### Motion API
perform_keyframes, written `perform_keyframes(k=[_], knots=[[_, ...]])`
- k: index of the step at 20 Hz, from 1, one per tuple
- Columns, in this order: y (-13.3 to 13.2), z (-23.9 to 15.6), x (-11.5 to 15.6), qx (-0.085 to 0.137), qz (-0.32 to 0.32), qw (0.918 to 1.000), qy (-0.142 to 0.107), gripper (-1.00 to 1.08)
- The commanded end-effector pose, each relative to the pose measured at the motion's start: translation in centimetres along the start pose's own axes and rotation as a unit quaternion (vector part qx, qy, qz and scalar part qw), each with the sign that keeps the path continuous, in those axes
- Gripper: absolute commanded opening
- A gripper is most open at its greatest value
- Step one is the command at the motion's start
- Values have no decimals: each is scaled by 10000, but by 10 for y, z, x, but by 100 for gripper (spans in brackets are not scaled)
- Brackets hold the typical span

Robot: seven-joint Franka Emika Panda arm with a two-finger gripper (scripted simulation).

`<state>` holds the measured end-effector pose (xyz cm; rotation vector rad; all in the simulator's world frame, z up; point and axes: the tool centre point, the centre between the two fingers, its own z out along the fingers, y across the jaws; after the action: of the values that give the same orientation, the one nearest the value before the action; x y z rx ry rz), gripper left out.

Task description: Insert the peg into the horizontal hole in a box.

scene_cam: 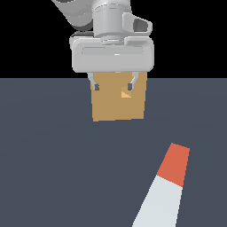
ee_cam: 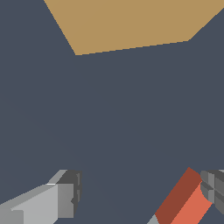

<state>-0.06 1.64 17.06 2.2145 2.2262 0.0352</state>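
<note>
Robot gripper (scene_cam: 113,84) hangs with fingers spread, holding nothing — in front of the tan box (scene_cam: 118,105). The peg (scene_cam: 165,190) lies on the dark floor (scene_cam: 53,168), well apart from the box, orange end toward it.

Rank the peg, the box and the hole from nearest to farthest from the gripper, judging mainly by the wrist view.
1. Peg: its orange end lies on the floor below the open gripper.
2. Box: clearly farther, well apart from the gripper.
3. Hole: hidden in the wrist view; it sits in the box's face, so too close to the box to rank apart.
</note>
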Motion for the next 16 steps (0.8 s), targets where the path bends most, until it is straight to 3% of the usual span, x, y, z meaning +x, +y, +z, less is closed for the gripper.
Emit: perform_keyframes(k=[1,9,16], knots=[[0,0,0,0,0,10000,0,100],[10,9,-17,4,275,9996,-13,100],[33,32,-62,15,989,9951,-44,100]])
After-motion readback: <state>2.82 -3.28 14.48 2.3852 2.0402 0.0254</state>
